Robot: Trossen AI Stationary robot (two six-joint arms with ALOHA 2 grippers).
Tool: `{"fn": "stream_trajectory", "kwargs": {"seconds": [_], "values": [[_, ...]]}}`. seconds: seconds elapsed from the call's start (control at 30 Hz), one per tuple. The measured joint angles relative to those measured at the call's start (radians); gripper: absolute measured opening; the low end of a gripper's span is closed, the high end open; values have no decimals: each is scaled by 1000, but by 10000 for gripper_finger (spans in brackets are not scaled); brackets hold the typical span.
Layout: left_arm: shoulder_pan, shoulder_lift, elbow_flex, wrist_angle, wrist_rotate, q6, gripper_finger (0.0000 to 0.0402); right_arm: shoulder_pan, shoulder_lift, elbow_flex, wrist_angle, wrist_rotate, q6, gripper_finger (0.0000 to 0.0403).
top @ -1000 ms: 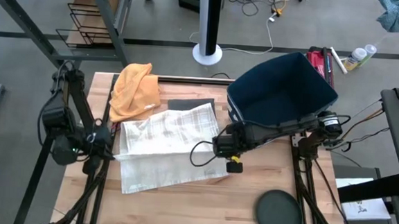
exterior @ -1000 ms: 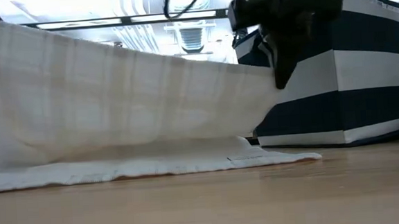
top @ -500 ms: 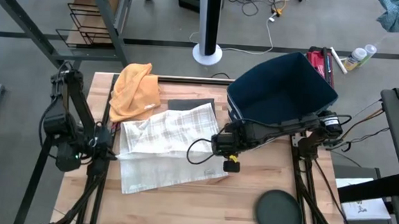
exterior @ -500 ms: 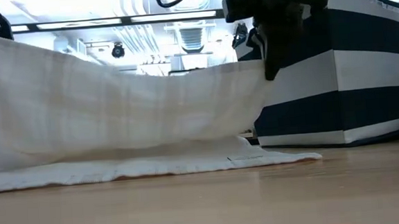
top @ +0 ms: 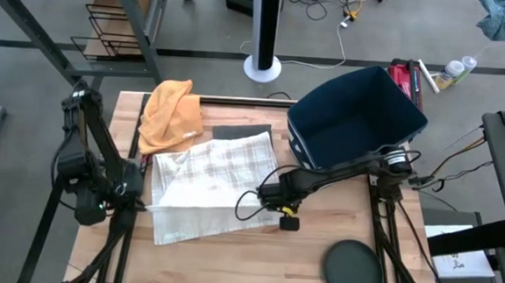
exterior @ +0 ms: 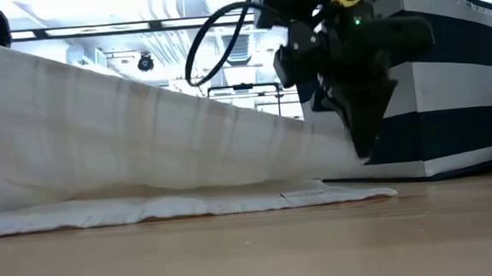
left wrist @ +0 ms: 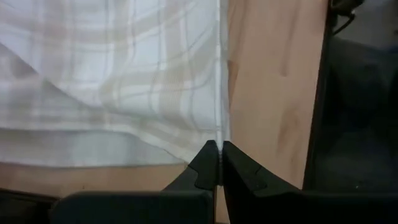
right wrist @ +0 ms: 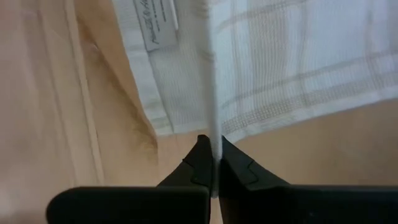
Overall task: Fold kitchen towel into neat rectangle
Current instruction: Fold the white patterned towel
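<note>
A white plaid kitchen towel [top: 215, 179] lies on the wooden table [top: 335, 226], with one half raised over the other. My left gripper [top: 143, 202] is shut on the raised half's left corner, near the table's left edge. My right gripper [top: 264, 198] is shut on its right corner, low over the table. In the low view the raised cloth [exterior: 143, 136] slopes down from the upper left to my right gripper [exterior: 362, 152]. The lower half [exterior: 190, 206] rests flat on the table. My left gripper pinches the raised half's left corner [left wrist: 218, 135] between its two fingers, slanting down from the table's left side. The cloth runs away from the fingers, drawn fairly taut. One layer or several, I cannot tell. My right gripper pinches the raised half's right corner [right wrist: 211, 127] between its two fingers, from above, pointing down. The held corner is clear of the table, just above the flat half with its label [right wrist: 155, 18]. The cloth runs taut toward my left gripper.
An orange cloth [top: 171, 110] lies at the far left of the table and a dark mat [top: 240, 130] shows behind the towel. A navy striped bin [top: 355, 113] stands at the far right, and a dark round lid [top: 353, 270] lies near the front right corner.
My right gripper has come down and toward the table's near edge with its corner, so the raised cloth now slopes low on the right. My left gripper has shifted a little toward the near edge. The flat half has stayed in place.
</note>
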Motion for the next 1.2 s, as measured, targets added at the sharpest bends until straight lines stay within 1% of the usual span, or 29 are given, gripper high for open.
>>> {"fn": "stream_trajectory", "kwargs": {"seconds": [0.13, 0.27, 0.4, 0.53, 0.63, 0.73, 0.93, 1.0, 1.1, 1.2], "values": [[33, 32, -6, 1, 112, -23, 2, 10, 19, 14, 21, -18, -13, 0], [75, 50, -58, 44, 185, -17, 2, 16, 17, 20, 34, -36, -9, 0], [128, 56, -139, 176, 206, 81, 2, 19, 17, 17, 32, -42, -9, 1], [174, 56, -172, 246, 205, 171, 4, 21, 21, 15, 53, -42, -9, 14], [193, 55, -175, 263, 204, 210, 12, 25, 21, 10, 80, -42, -9, 29], [200, 55, -176, 263, 204, 215, 21, 28, 21, 9, 78, -41, -4, 47], [201, 58, -172, 263, 222, 199, 43, 36, 21, 9, 74, -37, 1, 98], [201, 58, -156, 254, 226, 181, 54, 36, 21, 9, 57, -33, 1, 117], [201, 59, -109, 205, 235, 159, 76, 36, 21, 20, -16, -19, 0, 144], [201, 60, -40, 111, 226, 141, 99, 36, 14, 32, -91, 50, 0, 166]]}}
